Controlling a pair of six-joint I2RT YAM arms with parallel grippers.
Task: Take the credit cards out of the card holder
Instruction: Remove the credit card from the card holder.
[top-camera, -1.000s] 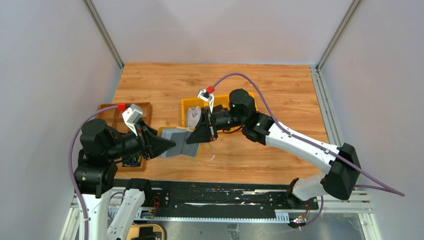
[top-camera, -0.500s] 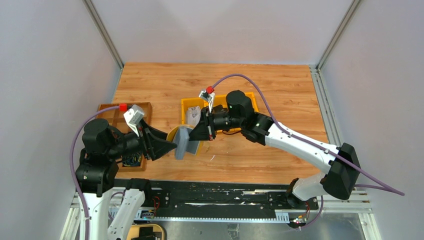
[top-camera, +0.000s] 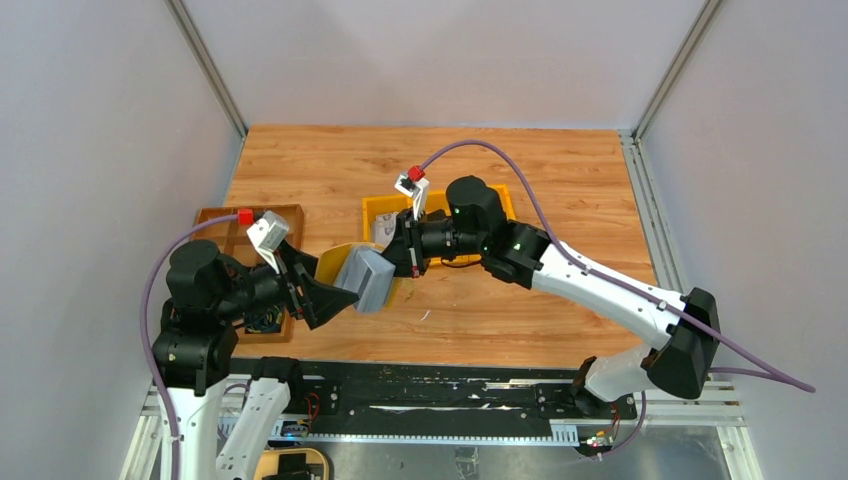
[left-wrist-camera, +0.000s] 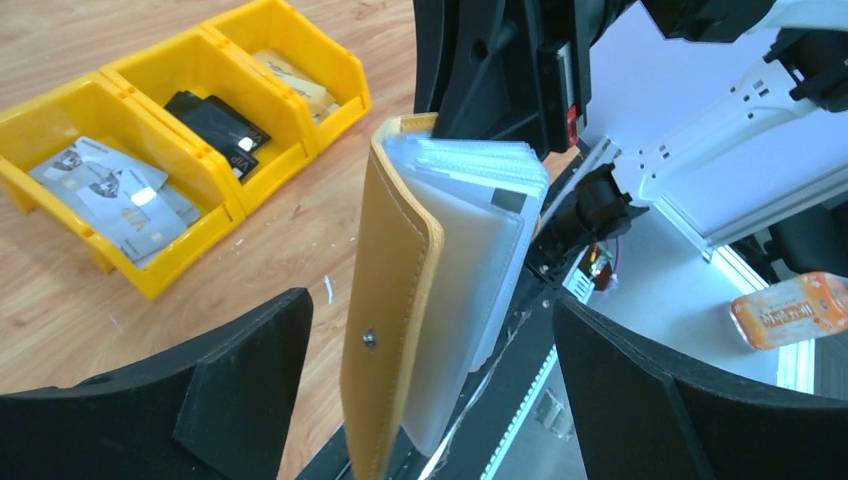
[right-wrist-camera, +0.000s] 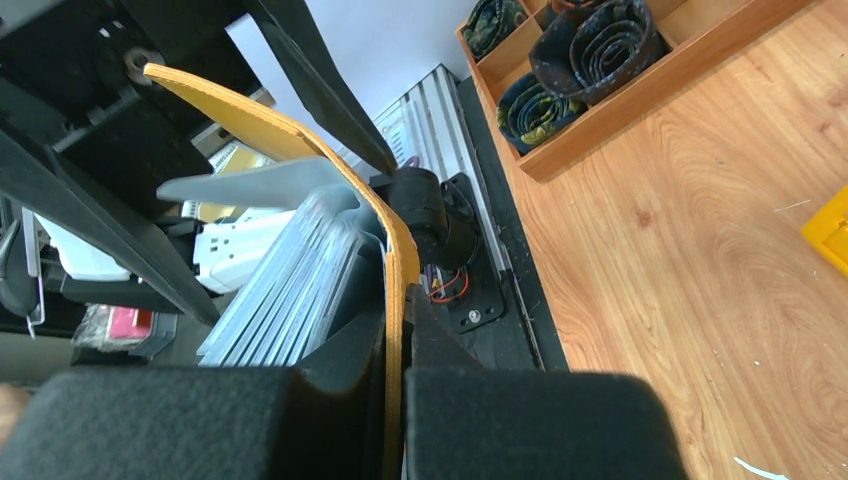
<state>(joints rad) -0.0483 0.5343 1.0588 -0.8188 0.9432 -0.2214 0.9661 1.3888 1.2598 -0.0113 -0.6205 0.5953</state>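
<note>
The mustard-yellow card holder (top-camera: 360, 275) hangs in the air between the two arms, above the table's near edge. My right gripper (top-camera: 405, 258) is shut on its yellow leather flap (right-wrist-camera: 395, 260), which is pinched thin between the two pads. A stack of clear plastic sleeves (left-wrist-camera: 470, 250) fans out from the cover with the silver stud (left-wrist-camera: 369, 339). My left gripper (left-wrist-camera: 430, 330) is open wide, with a finger on either side of the holder and neither touching it. Grey credit cards (left-wrist-camera: 110, 190) and black ones (left-wrist-camera: 215, 120) lie in the yellow bins.
A row of yellow bins (top-camera: 378, 207) stands mid-table, behind the right gripper. A brown compartment tray (top-camera: 215, 222) with rolled ties (right-wrist-camera: 590, 50) sits at the left. The black base rail (top-camera: 430, 385) runs along the near edge.
My left gripper has opened and let go of the holder. The holder, spread flat between both grippers before, has folded and now hangs from the right gripper alone.
</note>
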